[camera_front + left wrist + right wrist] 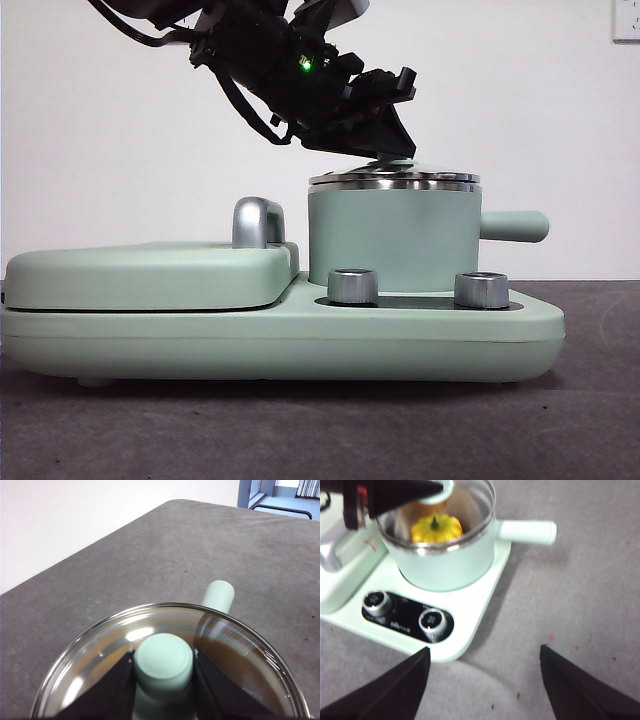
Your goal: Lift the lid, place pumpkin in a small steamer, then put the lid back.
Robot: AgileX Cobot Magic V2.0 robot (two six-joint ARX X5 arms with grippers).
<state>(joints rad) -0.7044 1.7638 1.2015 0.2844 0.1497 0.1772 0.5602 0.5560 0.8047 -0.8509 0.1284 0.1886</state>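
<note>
The round clear glass lid [165,680] with the shiny steel rim sits on top of the mint-green round pot, the small steamer [393,238]. In the front view the lid's rim lies flat and even along the pot's steel edge, with no gap to see.

The left gripper [392,140] comes down from the top of the front view, big and dark. In the left wrist view its two black jaws press on both sides of the mint-green knob in the middle of the lid. The jaws are closed in on the knob and touch it.

The small yellow-orange toy pumpkin [436,528] with the little green stem is inside the pot. You can see it through the glass in the right wrist view.

The pot's stubby green handle [514,226] sticks out past the side of the big mint-green cooker base [280,335] and hangs over the grey table [590,400]. Two silver knobs [352,285] stand on the base in front of the pot. Beside the pot is a wide flat green grill cover [150,272] with a silver handle [257,222].

The right gripper [485,685] is up over the table, near the base's front corner. Its jaws are spread wide and hold nothing. There is bare table under it and on the pot-handle side.
</note>
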